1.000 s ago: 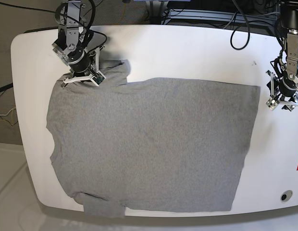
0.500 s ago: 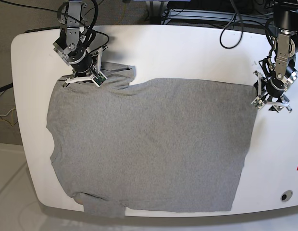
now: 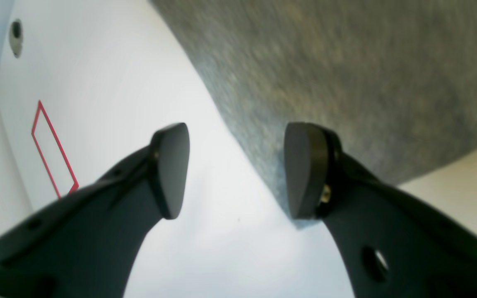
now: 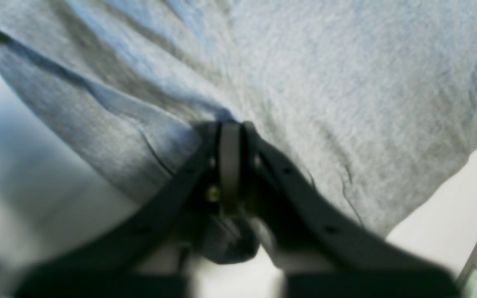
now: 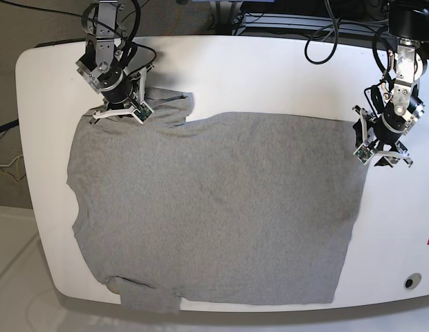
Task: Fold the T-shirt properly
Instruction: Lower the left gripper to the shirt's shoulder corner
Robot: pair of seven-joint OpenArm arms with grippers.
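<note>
- A heather-grey T-shirt [image 5: 214, 207] lies spread almost flat, plain side up, across a white table [image 5: 270, 76], its hem toward the side where a red outline [image 3: 52, 153] is marked and one lower sleeve hanging over the near edge.
- The right gripper [image 4: 230, 140] sits at the bunched far sleeve — its wrist view shows the jaws drawn close with grey cloth gathered at the tips, though whether the fabric is truly pinched cannot be told.
- The left gripper [image 3: 236, 169] stands with jaws well apart, straddling the hem's far corner: one pad [image 3: 304, 165] over the cloth, the other over bare table.
- Judged from the layout, the work is at its opening step — securing two far-edge hold points before the first fold.
- The next move seems to call for the left jaws to come down and close on the hem corner, catching the thin edge without pushing it into a wrinkle.
</note>
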